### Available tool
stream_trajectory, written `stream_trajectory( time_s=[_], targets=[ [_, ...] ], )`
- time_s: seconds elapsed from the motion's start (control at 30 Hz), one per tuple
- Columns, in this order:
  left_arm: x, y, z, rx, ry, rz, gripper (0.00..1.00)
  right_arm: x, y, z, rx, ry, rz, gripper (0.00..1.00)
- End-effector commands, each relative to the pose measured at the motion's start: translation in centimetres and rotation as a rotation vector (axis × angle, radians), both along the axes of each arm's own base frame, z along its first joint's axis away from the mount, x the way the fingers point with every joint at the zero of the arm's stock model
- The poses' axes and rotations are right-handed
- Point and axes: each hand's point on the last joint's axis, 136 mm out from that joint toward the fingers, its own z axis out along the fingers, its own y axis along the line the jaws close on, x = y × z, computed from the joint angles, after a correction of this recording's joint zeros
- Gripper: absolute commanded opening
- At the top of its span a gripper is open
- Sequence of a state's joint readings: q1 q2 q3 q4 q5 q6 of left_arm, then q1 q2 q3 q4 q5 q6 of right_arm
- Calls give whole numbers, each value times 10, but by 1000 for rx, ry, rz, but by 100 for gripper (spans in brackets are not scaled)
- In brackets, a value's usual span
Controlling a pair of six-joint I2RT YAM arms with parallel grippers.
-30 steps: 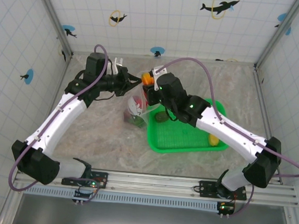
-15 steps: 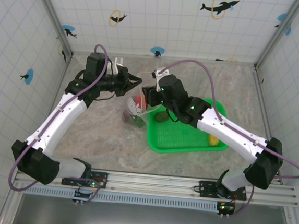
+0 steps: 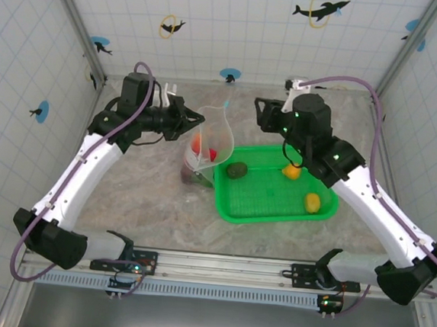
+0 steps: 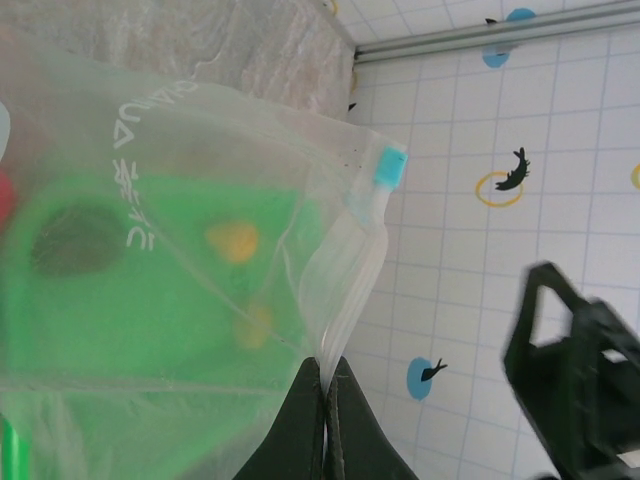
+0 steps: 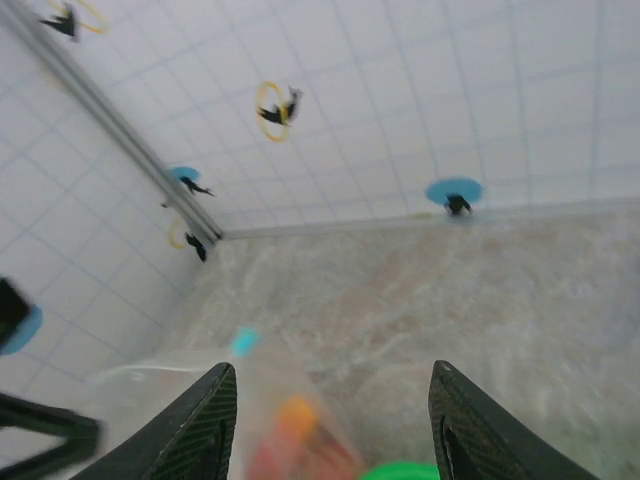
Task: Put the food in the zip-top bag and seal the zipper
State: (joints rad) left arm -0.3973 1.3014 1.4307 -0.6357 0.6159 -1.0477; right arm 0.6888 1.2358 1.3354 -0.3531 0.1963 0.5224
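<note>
The zip-top bag [image 3: 205, 141] hangs upright with its mouth open, left of the basket. My left gripper [image 3: 195, 120] is shut on the bag's rim, and in the left wrist view the gripper [image 4: 325, 375] pinches the clear film [image 4: 150, 190]. The zipper strip ends in a pale-blue piece [image 4: 389, 167]. Food lies inside the bag: an orange piece [image 3: 197, 142], a red one [image 3: 212, 154] and a green one [image 3: 199, 179]. My right gripper [image 3: 260, 115] stands open and empty, right of the bag mouth; in its own view the gripper [image 5: 332, 372] faces the back wall and the tabletop, with the blurred bag [image 5: 260, 400] at the lower left.
The green basket [image 3: 264, 207] sits at the centre right and holds a dark green piece [image 3: 237, 170], an orange piece [image 3: 291, 171] and a yellow piece [image 3: 312, 202]. Tiled walls close in the table on three sides. Bare tabletop [image 3: 139, 195] lies in front of the bag.
My right gripper has drawn back from the bag mouth to the right. The orange piece seen at its jaws a second ago now sits inside the bag. The left gripper keeps its hold.
</note>
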Motion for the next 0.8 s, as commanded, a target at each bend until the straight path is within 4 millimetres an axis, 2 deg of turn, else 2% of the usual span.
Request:
stream_trajectory(
  time_s=[0.0,0.1,0.17,0.37,0.47,0.57,0.77],
  targets=[
    [-12,9,22,33,-5,-17,0,-18,-2,-84,-39,276,28,53],
    [-18,15,19,85,50,-4,0,-25,0,-128,-66,412,43,54],
    [-23,17,10,111,116,-9,0,-29,7,-154,-67,501,59,59],
    [-25,19,-1,132,145,-8,0,-35,21,-215,-17,675,-4,73],
    [-26,18,-15,122,167,-1,0,-36,28,-243,47,769,-46,78],
    [-27,17,-25,102,183,4,0,-35,39,-265,127,822,-79,83],
    [-26,20,-30,113,172,23,0,-18,57,-279,238,812,-104,85]
  ],
)
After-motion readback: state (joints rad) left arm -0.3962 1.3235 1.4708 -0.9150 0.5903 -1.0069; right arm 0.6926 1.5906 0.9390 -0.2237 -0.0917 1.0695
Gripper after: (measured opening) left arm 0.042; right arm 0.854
